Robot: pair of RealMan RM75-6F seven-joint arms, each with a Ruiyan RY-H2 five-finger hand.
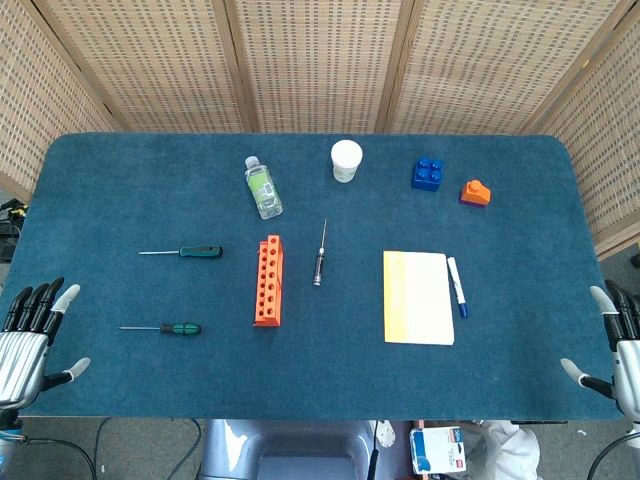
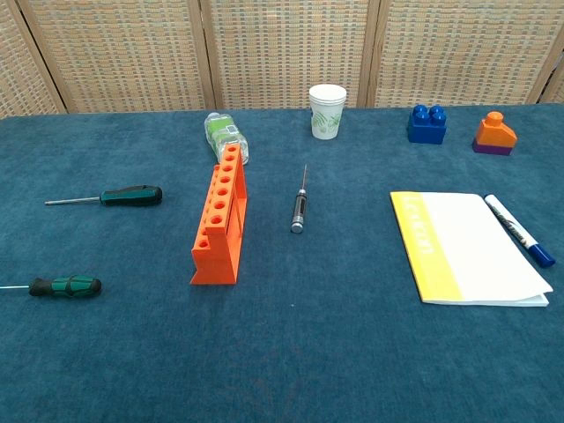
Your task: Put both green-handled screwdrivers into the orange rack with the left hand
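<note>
Screwdrivers with green handles, the far one (image 1: pixel 183 252) and the near one (image 1: pixel 162 328), lay flat on the blue surface (image 1: pixel 520 360) to the left of the orange rack (image 1: pixel 268 281), and the left robot hand (image 1: pixel 35 335) waited at the near left edge with its fingers spread wide and nothing in it, while the right robot hand (image 1: pixel 612 352) sat wide and bare at the other edge. Both tools were thin and low, so the robot hand could slip off one, or a tip could miss a small hole and tip the rack over. Writing on the yellow notebook (image 2: pixel 467 248) and the bottle (image 1: pixel 263 187) was too small to read.
</note>
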